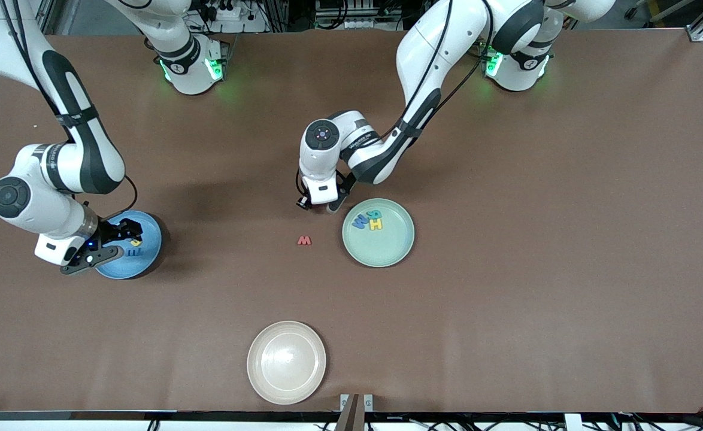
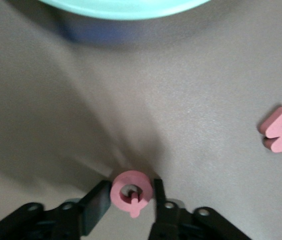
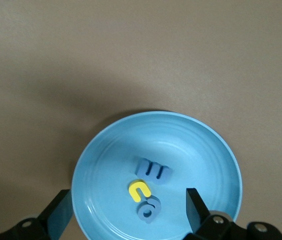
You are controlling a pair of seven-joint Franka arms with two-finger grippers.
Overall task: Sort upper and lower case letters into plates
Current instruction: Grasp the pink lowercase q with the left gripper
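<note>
My left gripper is beside the pale mint green plate, toward the right arm's end. In the left wrist view its fingers are closing on a red letter Q. A red W lies on the table, nearer to the front camera than this gripper, and shows in the left wrist view. The mint plate holds a blue, a teal and a yellow letter. My right gripper is open and empty over the blue plate, which holds a blue m, a yellow c and another blue letter.
A cream plate sits near the table's front edge, nearer to the front camera than the red W. The mint plate's rim shows in the left wrist view. Bare brown table lies toward the left arm's end.
</note>
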